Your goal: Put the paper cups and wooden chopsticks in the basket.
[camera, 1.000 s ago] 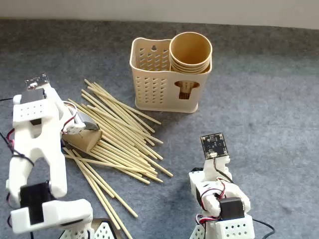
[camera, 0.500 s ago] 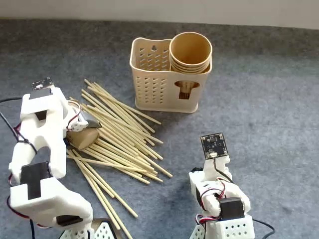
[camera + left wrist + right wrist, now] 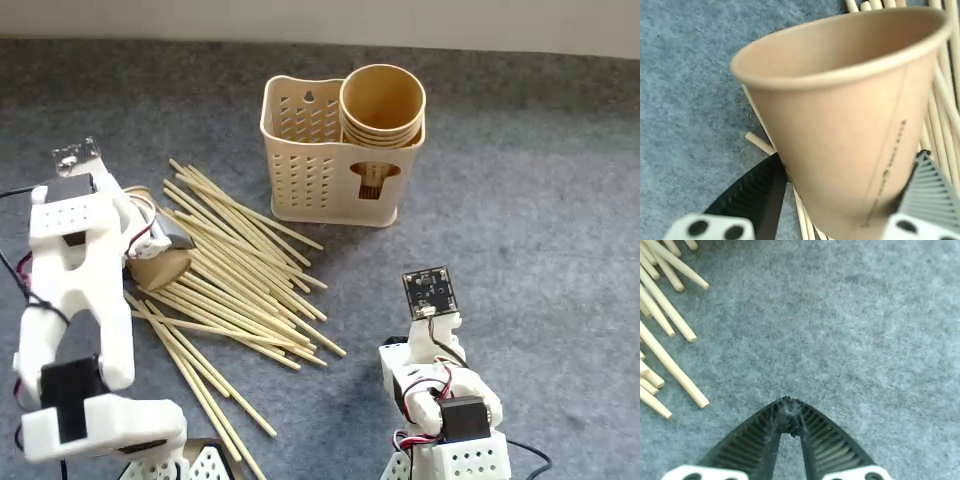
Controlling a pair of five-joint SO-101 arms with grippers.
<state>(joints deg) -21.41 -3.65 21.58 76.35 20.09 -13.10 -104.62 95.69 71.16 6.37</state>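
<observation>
Paper cup [image 3: 840, 115]: pinched in my left gripper [image 3: 842, 195], 1 ribbed finger on each side of the tapered wall, low down near the base, mouth pointing away from the wrist. In the high view it sits tilted at the outer edge of the chopsticks [image 3: 240, 270], well apart from the basket [image 3: 300, 170]. I cannot tell whether it is lifted clear of the pile.

Handling (judged): very light, thin-walled, dents easily. The rolled rim and the base are the stiff parts, so a low hold with a modest squeeze suits it. The tan paper is smooth, with 1 side seam showing, and may slip.

Chopsticks: plain pale wood, thin, round, stiff, loosely fanned on the grey felt [image 3: 520, 200]. They are likely to roll, so best taken mid-length.

Basket: cream plastic with perforated walls and nested cups [image 3: 382, 100] standing in 1 end.

Right gripper [image 3: 788, 407]: fingers pressed together at the tips, holding nothing, over felt near some chopstick ends.
</observation>
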